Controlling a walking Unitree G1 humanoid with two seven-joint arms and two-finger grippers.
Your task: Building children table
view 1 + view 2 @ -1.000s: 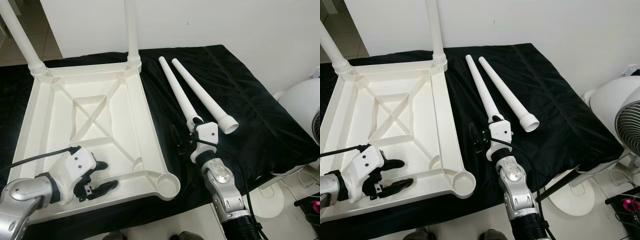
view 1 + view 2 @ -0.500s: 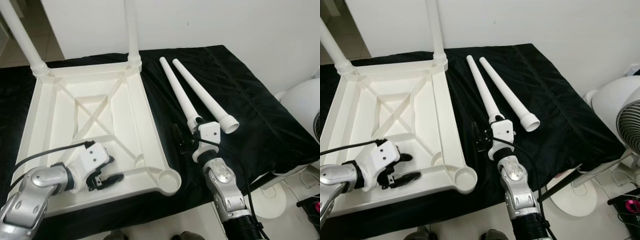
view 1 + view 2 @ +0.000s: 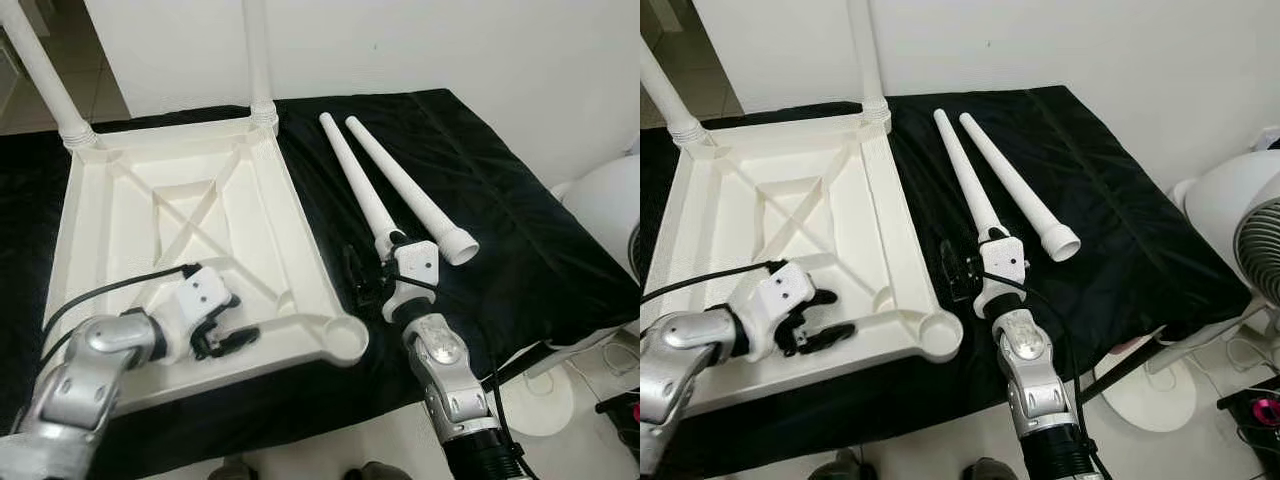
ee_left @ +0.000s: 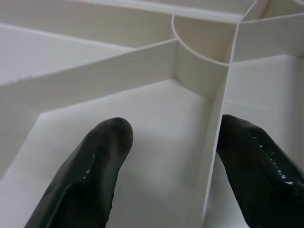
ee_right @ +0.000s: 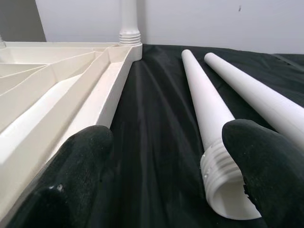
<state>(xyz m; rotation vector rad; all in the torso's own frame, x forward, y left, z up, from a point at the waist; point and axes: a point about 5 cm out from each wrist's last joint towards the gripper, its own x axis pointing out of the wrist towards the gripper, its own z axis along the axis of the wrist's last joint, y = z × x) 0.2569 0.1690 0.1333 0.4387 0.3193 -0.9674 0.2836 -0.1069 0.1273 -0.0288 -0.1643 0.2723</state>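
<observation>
Leg-fitting step: right gripper [image 3: 372,280] spread wide at nearest leg [image 3: 355,180], not yet closed. Left gripper [image 3: 232,330], open, straddles a rib of upturned tabletop [image 3: 190,210]. Next: clamp, lift to corner socket [image 3: 343,342].

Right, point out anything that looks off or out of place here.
Nothing looks damaged or spilled. The white tabletop lies upside down on the black cloth with two legs screwed in at its far corners. Two loose legs lie beside it, and the near corner socket is empty.
</observation>
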